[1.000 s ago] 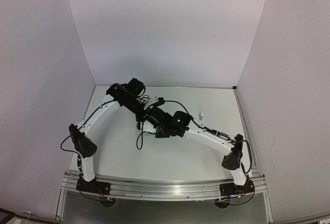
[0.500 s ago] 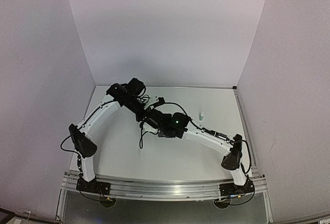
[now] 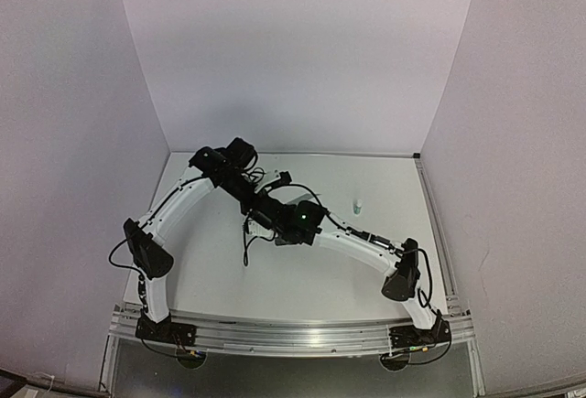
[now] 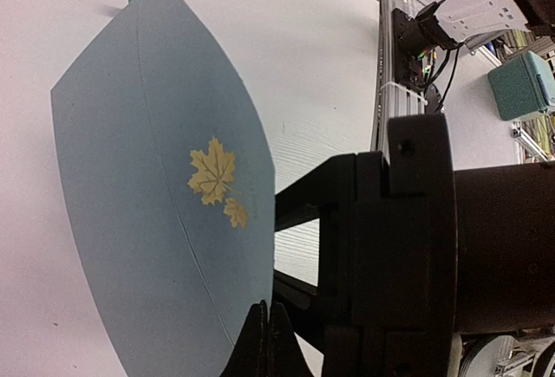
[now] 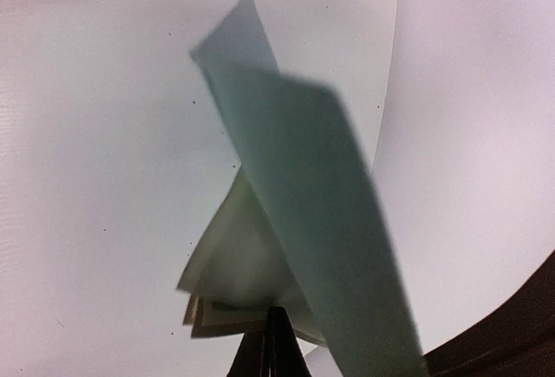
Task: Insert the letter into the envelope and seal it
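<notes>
Seen from overhead, both arms meet at the centre of the table (image 3: 275, 284), and a small bottle (image 3: 358, 205) stands just right of them. In the left wrist view, the envelope (image 4: 156, 195) fills the left half, its lower edge in the left gripper (image 4: 264, 342) at bottom centre. In the right wrist view, the envelope runs from upper centre to lower right. The letter (image 5: 230, 273) lies behind it at lower left, meeting the right gripper (image 5: 276, 347) at the bottom edge.

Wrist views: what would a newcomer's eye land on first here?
The bowed teal envelope with its gold maple leaf fills the left wrist view, its lower edge pinched in the left end effector. In the right wrist view, a blurred teal strip of it slants up across the cream letter, which fans out from the shut right end effector.
</notes>
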Motion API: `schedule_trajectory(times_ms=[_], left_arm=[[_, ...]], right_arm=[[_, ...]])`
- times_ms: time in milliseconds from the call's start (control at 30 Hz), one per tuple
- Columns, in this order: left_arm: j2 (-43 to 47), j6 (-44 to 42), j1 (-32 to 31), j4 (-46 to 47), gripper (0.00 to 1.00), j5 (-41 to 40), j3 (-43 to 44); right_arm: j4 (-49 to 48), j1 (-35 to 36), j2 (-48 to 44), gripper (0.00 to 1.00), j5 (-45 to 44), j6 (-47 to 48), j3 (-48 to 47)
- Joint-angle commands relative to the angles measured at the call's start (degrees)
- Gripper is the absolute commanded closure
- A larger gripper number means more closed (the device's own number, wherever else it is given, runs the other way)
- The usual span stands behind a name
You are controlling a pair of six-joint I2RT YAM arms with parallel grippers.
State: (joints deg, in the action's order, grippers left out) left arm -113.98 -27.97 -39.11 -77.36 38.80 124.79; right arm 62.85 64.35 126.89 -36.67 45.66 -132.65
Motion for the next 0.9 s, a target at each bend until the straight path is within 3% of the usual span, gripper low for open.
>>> schedule_trajectory(times_ms=[0,233,500,800,867], left_arm=[[1.4,-0.2,-1.4,-16.3,1.0,5.0,0.3],[1.8,-0.8,-1.4,-15.9,1.0,4.3,-0.4],[0.5,-1.6,-1.5,-18.9,1.0,8.5,1.1],[1.3,-2.4,-1.2,-18.8,1.0,6.2,1.1],[1.1,-2.4,-0.5,-18.5,1.0,5.1,0.4]], right_arm=[[-10.7,0.1,-2.4,1.0,3.0,-1.5,0.5],[-23.6,0.1,-10.9,1.0,6.9,-0.8,13.1],[-25.3,0.0,-9.0,1.0,3.8,1.8,14.6],[-25.3,-0.3,-11.4,1.0,4.3,-0.2,17.2],[-25.3,-0.3,-13.4,0.93,6.3,-2.5,17.1]])
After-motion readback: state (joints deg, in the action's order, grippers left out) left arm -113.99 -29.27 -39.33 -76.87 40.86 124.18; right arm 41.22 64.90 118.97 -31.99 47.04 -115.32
